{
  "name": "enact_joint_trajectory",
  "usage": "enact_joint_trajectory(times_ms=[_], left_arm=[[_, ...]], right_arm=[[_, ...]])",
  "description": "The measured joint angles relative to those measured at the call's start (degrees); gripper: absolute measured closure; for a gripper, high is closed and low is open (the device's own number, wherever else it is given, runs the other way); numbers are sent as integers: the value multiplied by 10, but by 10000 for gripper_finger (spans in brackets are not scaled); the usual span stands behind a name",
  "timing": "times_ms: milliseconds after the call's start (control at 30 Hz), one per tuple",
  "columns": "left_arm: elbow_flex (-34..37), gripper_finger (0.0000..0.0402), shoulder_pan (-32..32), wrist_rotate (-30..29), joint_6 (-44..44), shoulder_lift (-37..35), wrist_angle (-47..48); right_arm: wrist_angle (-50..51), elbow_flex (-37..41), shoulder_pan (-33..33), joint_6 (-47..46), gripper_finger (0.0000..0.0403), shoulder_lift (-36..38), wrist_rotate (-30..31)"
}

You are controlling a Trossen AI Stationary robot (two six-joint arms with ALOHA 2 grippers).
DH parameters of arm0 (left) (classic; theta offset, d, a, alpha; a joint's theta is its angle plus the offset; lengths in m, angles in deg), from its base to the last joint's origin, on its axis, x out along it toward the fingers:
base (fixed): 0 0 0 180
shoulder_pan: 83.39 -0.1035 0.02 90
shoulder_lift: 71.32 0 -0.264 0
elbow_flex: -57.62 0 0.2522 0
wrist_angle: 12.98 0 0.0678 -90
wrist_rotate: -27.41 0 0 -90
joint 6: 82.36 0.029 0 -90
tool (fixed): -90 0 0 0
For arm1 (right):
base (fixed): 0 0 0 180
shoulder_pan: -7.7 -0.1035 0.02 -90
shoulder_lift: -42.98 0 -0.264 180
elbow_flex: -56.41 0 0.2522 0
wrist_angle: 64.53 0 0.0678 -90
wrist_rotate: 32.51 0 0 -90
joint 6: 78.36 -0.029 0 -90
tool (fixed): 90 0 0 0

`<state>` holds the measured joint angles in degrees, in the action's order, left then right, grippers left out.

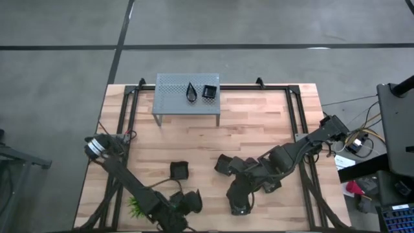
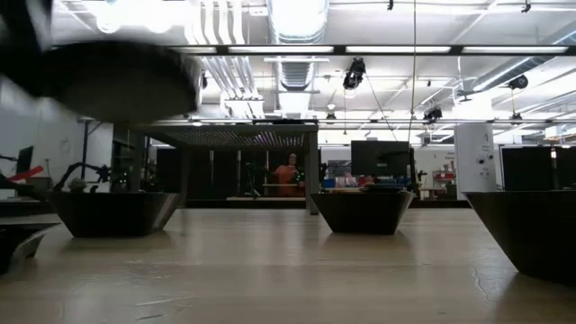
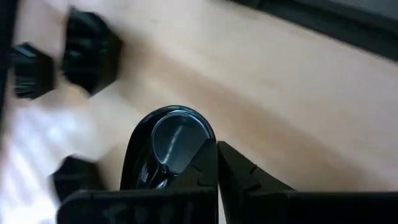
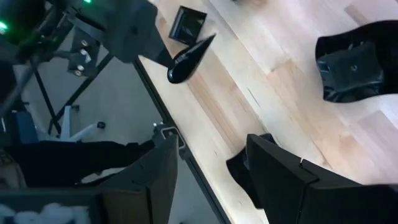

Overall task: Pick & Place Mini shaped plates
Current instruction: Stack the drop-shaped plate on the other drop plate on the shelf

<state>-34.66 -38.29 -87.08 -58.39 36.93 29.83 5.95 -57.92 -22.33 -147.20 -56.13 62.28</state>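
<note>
Left wrist view shows us our left end effector (image 3: 217, 163) clamped on the rim of a teardrop plate (image 3: 173, 140), its rounded end pointing forward past the fingers, and the plate looks lifted clear of the desk (image 3: 298, 106), though motion blur leaves us unsure. From above, this arm sits at the desk's near left edge, by the green plant (image 1: 134, 206). The grey shelf (image 1: 171, 97), already holding a teardrop and a square plate (image 1: 210, 92), lies well apart, straight across at the far edge. Our right end effector (image 1: 240, 208) waits nearby with jaws spread, gripping nothing, among more plates.
</note>
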Motion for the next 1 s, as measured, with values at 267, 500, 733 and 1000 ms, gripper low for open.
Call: enact_joint_trajectory(times_ms=[267,500,733,1000], left_arm=[[2,401,-34,-21,40,-89,88],[20,401,-108,-24,103,-171,114],[22,401,-217,-20,137,-223,146],[24,402,-351,-16,156,-243,161]], right_arm=[[-9,0,-5,-2,216,0,41],[-17,0,-7,5,216,0,59],[-20,0,-7,48,216,0,59],[-25,0,-7,74,216,0,60]])
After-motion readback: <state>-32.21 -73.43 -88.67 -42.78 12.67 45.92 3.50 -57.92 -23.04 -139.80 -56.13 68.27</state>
